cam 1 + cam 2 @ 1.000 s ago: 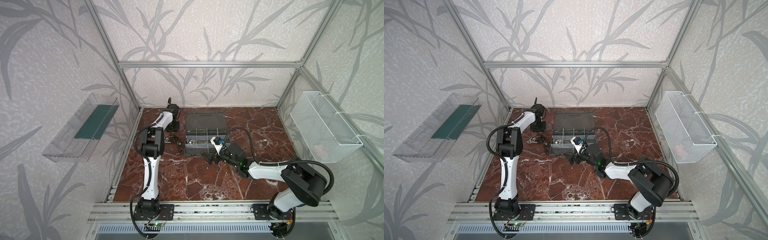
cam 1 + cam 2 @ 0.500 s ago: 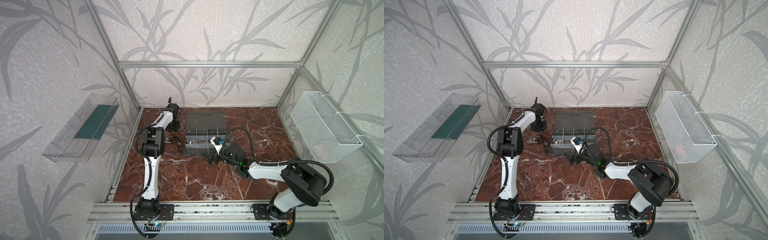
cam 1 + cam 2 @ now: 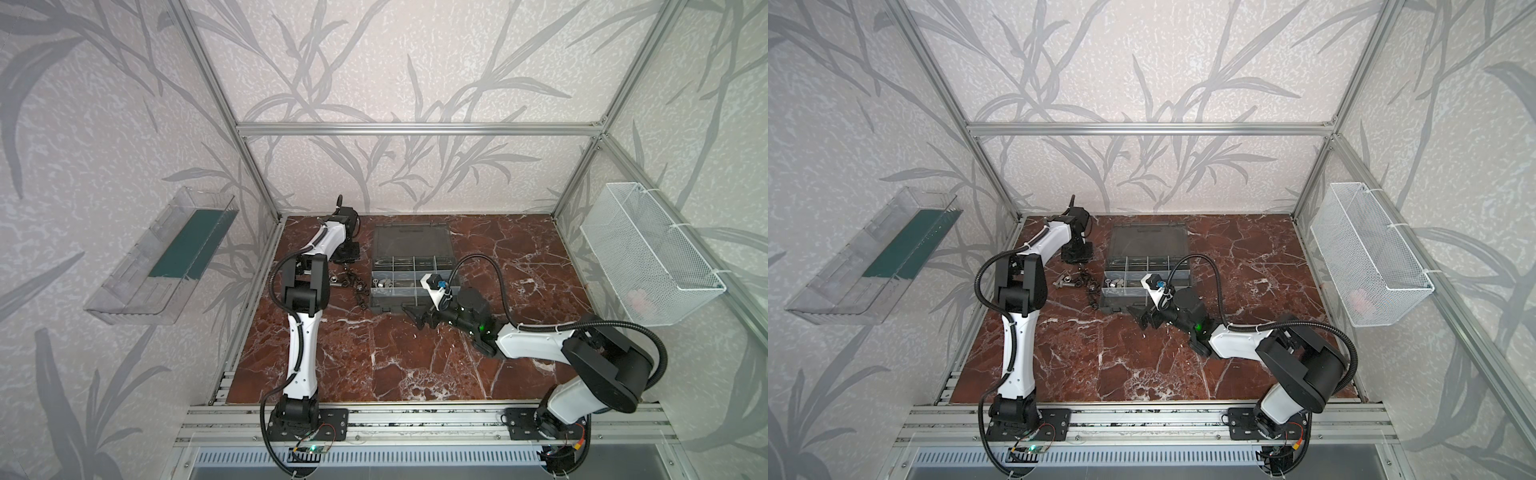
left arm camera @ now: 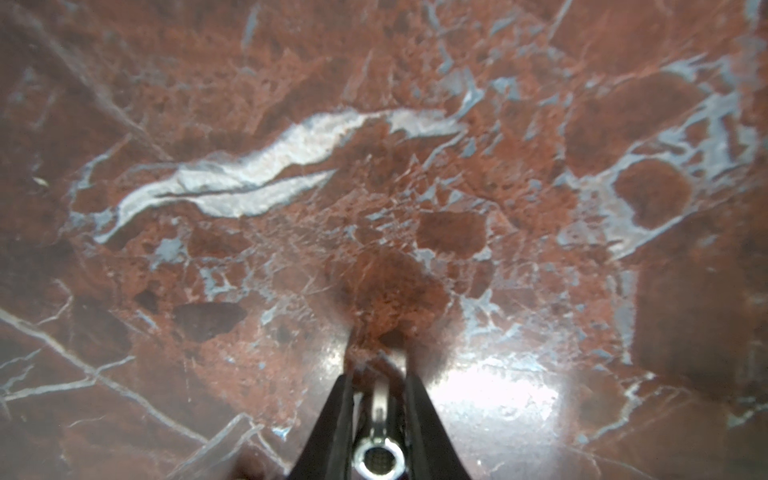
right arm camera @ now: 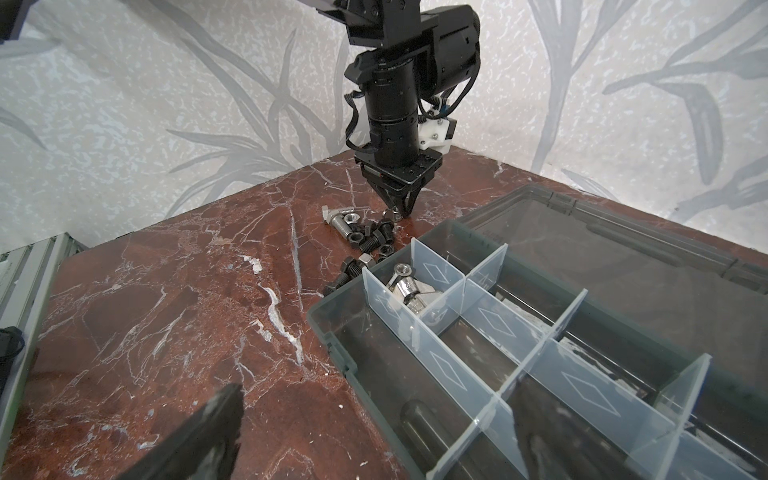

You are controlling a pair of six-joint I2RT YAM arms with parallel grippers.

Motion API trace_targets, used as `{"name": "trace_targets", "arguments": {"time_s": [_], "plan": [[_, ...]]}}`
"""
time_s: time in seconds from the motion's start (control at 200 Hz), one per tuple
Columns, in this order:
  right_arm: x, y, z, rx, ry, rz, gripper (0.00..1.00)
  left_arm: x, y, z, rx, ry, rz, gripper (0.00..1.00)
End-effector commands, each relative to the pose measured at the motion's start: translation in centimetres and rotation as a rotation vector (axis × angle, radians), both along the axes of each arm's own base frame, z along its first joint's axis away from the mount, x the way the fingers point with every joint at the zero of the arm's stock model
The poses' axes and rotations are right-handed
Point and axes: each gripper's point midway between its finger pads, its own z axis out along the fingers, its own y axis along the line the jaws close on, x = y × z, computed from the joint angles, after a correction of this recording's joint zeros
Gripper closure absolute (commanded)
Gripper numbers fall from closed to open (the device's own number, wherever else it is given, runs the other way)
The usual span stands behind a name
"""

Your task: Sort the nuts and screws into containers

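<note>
Just left of centre in the right wrist view, the loose screws and nuts (image 5: 370, 239) lie on the marble (image 5: 166, 311); just above them the left gripper (image 5: 397, 208) pinches a silver screw (image 4: 379, 399) at its very tips, a thin hold that may slip before reaching the containers (image 5: 440, 270) at right; the right gripper (image 3: 417, 318), spread wide and empty by the case (image 5: 330, 330), could knock it

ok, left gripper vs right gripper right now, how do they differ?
Grip: the left gripper has its fingers pinched on a silver screw; the right gripper has its fingers spread wide and holds nothing.
Pose: the left gripper points straight down at the table beside the loose pile; the right gripper lies nearly level by the near edge of the organizer case.
Shared: both are black and sit close to the case.
</note>
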Motion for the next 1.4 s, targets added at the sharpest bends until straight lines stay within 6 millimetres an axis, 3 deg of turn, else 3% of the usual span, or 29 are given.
{"name": "trace_targets", "arguments": {"time_s": [0.0,0.525,0.945,1.395], "plan": [[0.1,0.8,1.5,0.022,-0.038,0.015,0.01,-1.5,0.1,-0.5,0.014,0.074,-0.014,0.76],[-0.2,1.0,1.6,0.013,-0.048,0.02,0.01,-1.9,-0.4,-0.3,-0.014,0.086,-0.017,0.72],[-0.2,1.0,1.7,0.008,-0.057,0.019,0.01,-1.9,-0.3,-0.7,-0.008,0.091,-0.006,0.86],[-0.3,1.2,1.5,0.001,-0.056,0.023,0.01,-1.3,-2.1,6.1,-0.125,-0.067,0.003,0.88]]}}
